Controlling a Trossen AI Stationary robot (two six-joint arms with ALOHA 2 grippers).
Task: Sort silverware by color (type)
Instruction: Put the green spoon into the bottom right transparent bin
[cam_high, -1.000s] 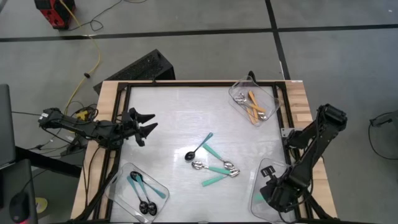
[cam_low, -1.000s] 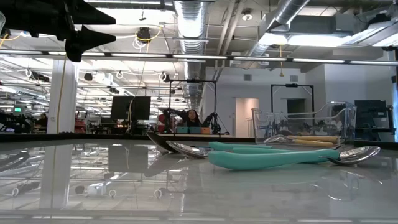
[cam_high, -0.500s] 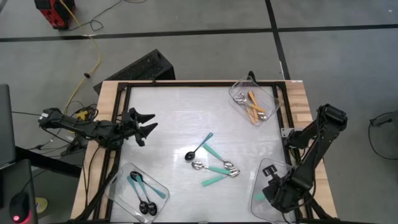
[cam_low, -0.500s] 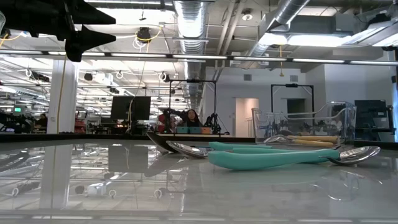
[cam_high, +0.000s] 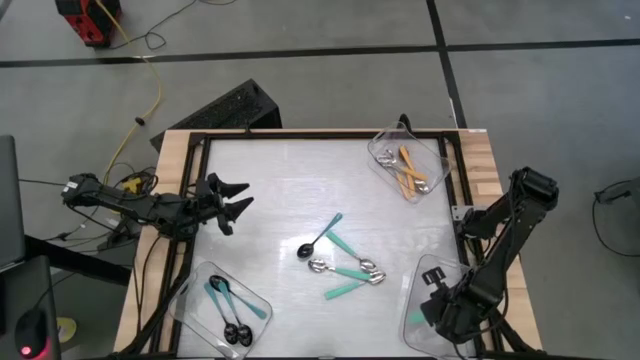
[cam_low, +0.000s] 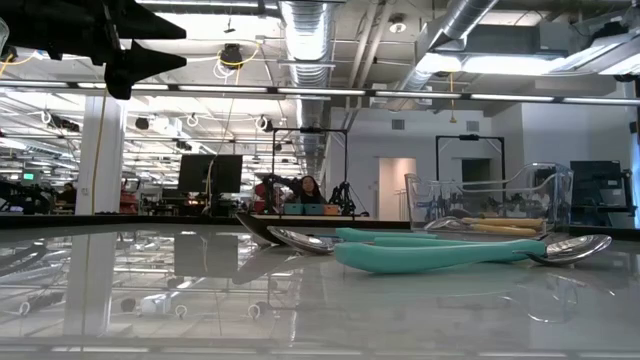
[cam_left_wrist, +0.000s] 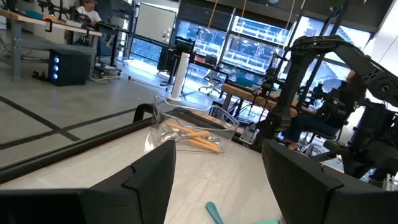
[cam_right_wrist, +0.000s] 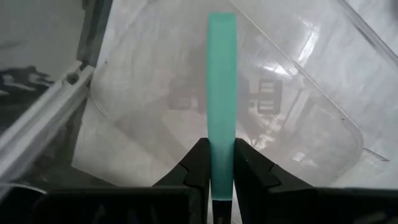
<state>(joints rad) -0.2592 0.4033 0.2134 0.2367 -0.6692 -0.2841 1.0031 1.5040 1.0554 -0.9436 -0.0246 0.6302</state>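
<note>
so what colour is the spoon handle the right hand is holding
Teal-green, clearest in the right wrist view.

Hidden bits and cut-off edges

The teal-handled spoon (cam_right_wrist: 222, 81) in the right claw (cam_right_wrist: 222, 163) hides its bowl below the fingers; from above, that claw (cam_high: 447, 312) covers part of the clear tray (cam_high: 428, 268). Far tray's orange-handled spoons (cam_low: 497, 226) blur behind plastic. Left claw (cam_low: 128, 48) is cut by the frame's top.
</note>
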